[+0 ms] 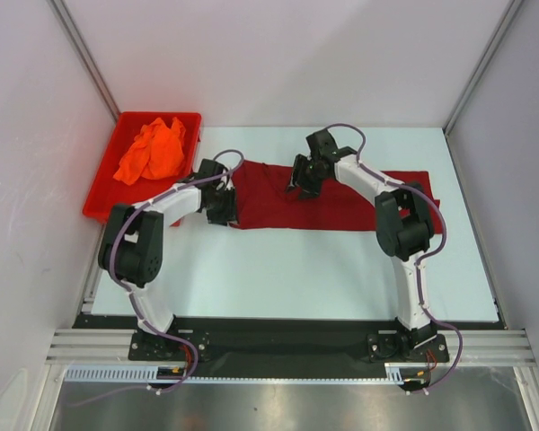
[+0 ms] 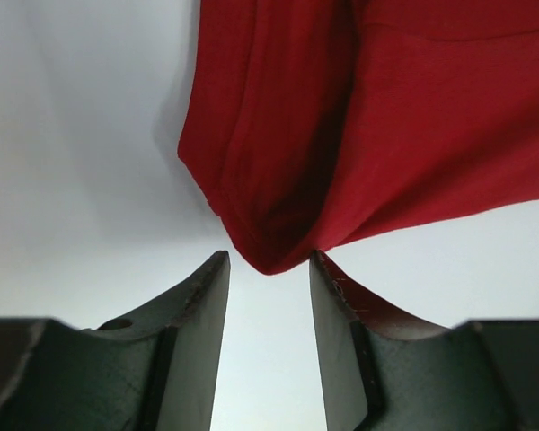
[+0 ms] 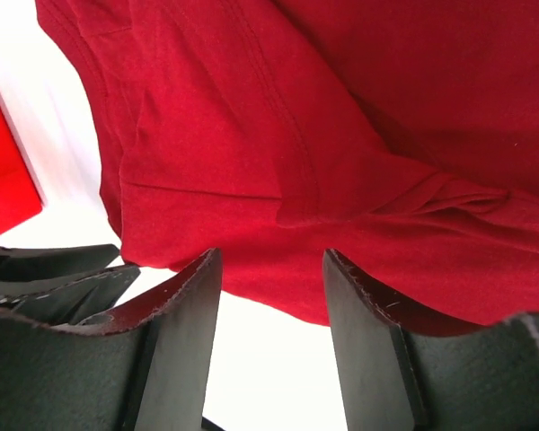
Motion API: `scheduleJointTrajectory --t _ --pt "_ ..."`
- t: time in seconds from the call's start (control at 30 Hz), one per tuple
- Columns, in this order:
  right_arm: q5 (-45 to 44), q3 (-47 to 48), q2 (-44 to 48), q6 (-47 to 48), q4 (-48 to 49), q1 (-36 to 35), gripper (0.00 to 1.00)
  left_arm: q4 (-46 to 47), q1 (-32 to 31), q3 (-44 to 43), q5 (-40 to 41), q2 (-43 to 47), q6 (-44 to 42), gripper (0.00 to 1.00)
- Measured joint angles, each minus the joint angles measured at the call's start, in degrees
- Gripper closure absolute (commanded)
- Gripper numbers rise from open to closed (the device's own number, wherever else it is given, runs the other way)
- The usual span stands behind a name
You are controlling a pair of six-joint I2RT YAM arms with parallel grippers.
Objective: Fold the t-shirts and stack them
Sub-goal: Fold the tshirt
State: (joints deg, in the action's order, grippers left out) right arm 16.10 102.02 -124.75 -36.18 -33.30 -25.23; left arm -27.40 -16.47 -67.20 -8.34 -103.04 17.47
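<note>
The maroon t-shirt (image 1: 341, 202) lies spread on the white table, partly folded lengthwise. My left gripper (image 1: 221, 208) is at the shirt's left end. In the left wrist view it (image 2: 269, 262) is open, with a bunched corner of the shirt (image 2: 386, 135) right at its fingertips and nothing pinched. My right gripper (image 1: 303, 182) is over the shirt's left half, midway between the far and near edges. In the right wrist view it (image 3: 271, 258) is open, low over the table, with the shirt's hem (image 3: 341, 117) just beyond its tips. The orange t-shirt (image 1: 153, 151) lies crumpled in the bin.
The red plastic bin (image 1: 104, 193) stands at the table's far left and also shows in the right wrist view (image 3: 4, 171). Grey walls close in the left, back and right sides. A dark part of the other arm (image 3: 54, 269) shows left of my right fingers.
</note>
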Motion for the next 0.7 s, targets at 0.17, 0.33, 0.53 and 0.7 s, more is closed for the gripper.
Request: scheduleJointTrajectory --t 0.17,0.33,0.53,0.7 --pt "-1.9 -0.6 -0.2 -1.7 1.2 -0.3 0.48 -0.1 0.2 0.0 0.1 -1.7 0.0 0.59" --pt "-4.5 -0.6 -0.8 -3.7 1.2 -0.6 0.54 -1.1 0.2 -1.2 0.4 -3.8 0.3 0.62" --pt "-7.0 -0.7 -1.2 -5.9 0.7 -1.0 0.54 -1.4 0.3 -1.7 0.5 -4.2 0.5 0.62" --pt "-7.3 -2.8 -1.3 -7.4 2.3 -1.9 0.54 -1.4 0.3 -1.7 0.5 -4.2 0.5 0.62"
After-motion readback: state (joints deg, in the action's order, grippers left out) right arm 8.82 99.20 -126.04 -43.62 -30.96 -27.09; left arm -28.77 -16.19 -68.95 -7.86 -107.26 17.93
